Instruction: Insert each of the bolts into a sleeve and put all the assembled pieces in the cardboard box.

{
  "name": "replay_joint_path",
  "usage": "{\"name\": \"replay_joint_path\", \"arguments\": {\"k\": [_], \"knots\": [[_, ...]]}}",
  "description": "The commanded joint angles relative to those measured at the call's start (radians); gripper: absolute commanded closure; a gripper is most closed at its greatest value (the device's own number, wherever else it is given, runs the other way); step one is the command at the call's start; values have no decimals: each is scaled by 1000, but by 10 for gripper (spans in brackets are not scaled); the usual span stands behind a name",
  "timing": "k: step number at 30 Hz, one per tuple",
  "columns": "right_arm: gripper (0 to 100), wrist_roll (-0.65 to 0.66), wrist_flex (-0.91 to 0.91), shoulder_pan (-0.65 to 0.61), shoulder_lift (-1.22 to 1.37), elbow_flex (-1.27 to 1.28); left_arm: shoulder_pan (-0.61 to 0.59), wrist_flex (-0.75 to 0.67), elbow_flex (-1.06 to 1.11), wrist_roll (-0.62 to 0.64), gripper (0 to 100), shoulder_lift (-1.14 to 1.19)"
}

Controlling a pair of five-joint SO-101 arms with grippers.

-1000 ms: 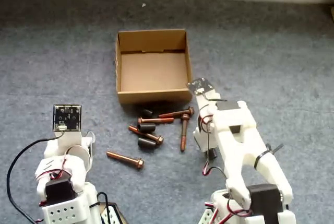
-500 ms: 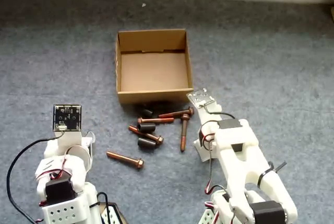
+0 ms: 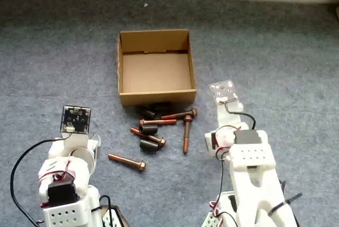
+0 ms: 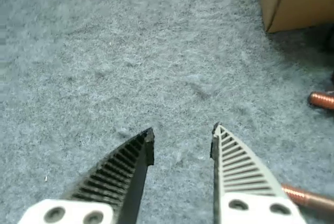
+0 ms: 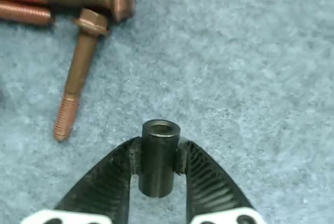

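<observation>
The right gripper point(image 5: 158, 150) has lifted slightly, pinching a black cylindrical sleeve point(image 5: 158, 169) at its tips, where it could slip. The left gripper point(image 4: 182, 139) gapes, empty.

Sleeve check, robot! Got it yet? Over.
Right gripper shut on black sleeve. Left gripper open above carpet. Bolts loose beside cardboard box. Nothing blocking.

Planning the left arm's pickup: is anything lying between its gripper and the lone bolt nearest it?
Nothing visible does. The left gripper is open over bare carpet, and the lone bolt lies close by with only carpet between them.
</observation>
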Motion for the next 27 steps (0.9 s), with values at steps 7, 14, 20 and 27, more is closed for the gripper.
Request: {"name": "replay_joint_path", "arguments": {"k": [7, 14, 20, 27], "knots": [[994, -127, -93, 18, -153, 133, 176, 77, -255, -173, 848, 1], [994, -133, -114, 19, -156, 159, 234, 161, -421, -275, 850, 131], [994, -172, -137, 35, -156, 163, 358, 239, -621, -405, 848, 533], [994, -196, -156, 168, -156, 157, 552, 273, -664, -575, 827, 868]]}}
